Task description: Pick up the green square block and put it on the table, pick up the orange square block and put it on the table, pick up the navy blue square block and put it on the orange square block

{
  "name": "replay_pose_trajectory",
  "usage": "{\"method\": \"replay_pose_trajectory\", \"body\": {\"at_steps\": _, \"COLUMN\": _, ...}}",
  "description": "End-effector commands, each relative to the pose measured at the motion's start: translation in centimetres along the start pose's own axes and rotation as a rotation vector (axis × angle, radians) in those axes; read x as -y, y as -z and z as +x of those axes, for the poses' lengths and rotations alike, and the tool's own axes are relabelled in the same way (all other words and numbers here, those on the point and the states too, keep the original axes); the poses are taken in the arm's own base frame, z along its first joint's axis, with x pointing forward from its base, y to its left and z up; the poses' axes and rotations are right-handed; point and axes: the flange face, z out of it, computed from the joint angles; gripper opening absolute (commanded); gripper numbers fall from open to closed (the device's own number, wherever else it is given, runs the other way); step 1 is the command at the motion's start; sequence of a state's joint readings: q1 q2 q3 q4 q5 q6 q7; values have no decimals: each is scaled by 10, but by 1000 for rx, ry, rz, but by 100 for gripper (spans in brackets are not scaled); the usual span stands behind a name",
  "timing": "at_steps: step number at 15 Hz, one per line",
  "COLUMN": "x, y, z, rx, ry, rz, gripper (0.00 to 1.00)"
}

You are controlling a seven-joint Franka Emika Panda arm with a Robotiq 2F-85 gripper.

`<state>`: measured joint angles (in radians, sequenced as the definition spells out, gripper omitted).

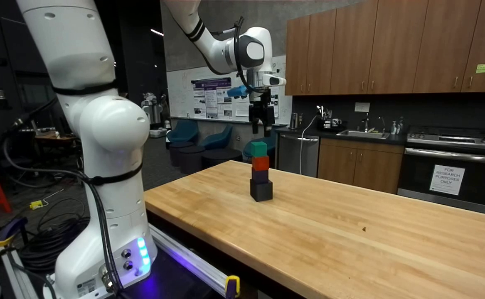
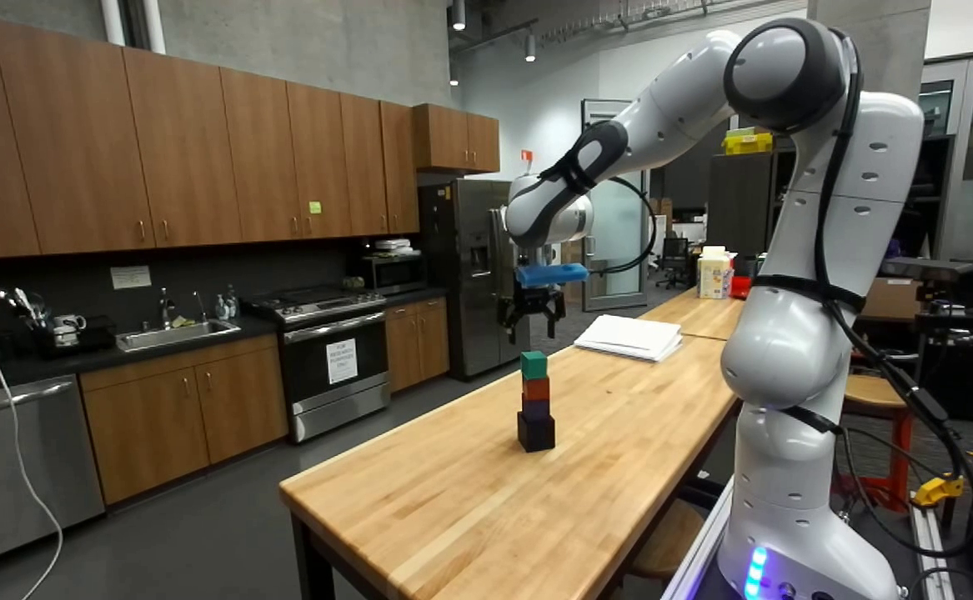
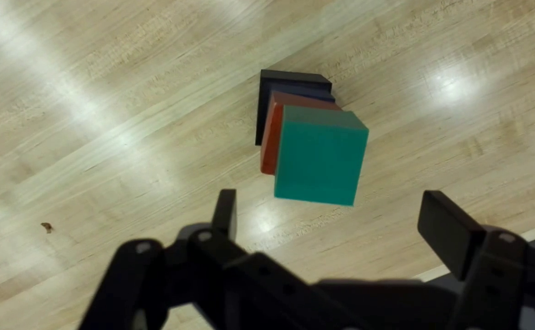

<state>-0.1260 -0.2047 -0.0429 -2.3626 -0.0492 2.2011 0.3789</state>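
Note:
A stack stands upright on the light wooden table (image 1: 329,236). On top is the green square block (image 1: 259,148), then the orange square block (image 1: 260,163), and under that the navy blue square block (image 1: 260,175). My gripper (image 2: 532,330) hangs just above the stack in both exterior views, apart from it. From the wrist view, its jaws stand wide with nothing held, and the green block's top (image 3: 320,160) shows ahead of the gap between them. There the green block covers most of the orange block (image 3: 273,142); only a thin strip of the navy block (image 3: 301,90) shows.
A larger blackish cube (image 1: 261,191) carries the stack at its base. White papers (image 2: 629,336) lie farther along the table, with a carton (image 2: 713,273) beyond them. A small brown chip (image 3: 46,227) rests on the wood. Table edge (image 3: 432,273) shows near the right finger.

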Motion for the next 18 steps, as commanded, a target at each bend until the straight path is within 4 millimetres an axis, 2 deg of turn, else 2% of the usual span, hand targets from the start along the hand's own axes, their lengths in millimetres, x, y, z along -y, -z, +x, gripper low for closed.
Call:
{"method": "replay_pose_trajectory", "body": {"at_steps": 1, "x": 2, "y": -14, "z": 3, "rx": 4, "ry": -17, "rz": 8, "gripper": 100}}
{"method": "replay_pose_trajectory", "body": {"at_steps": 8, "x": 3, "y": -36, "z": 5, "rx": 42, "ry": -14, "rz": -9, "gripper": 98}}
{"method": "replay_pose_trajectory", "body": {"at_steps": 9, "x": 4, "y": -37, "z": 5, "rx": 44, "ry": -12, "rz": -6, "gripper": 75}}
{"method": "replay_pose_trajectory", "body": {"at_steps": 11, "x": 5, "y": -37, "z": 4, "rx": 50, "ry": -8, "rz": -8, "gripper": 71}}
{"method": "replay_pose_trajectory", "body": {"at_steps": 17, "x": 12, "y": -30, "z": -5, "rx": 45, "ry": 16, "rz": -25, "gripper": 27}}
{"method": "replay_pose_trajectory", "body": {"at_steps": 18, "x": 15, "y": -28, "z": -7, "rx": 44, "ry": 23, "rz": -25, "gripper": 24}}
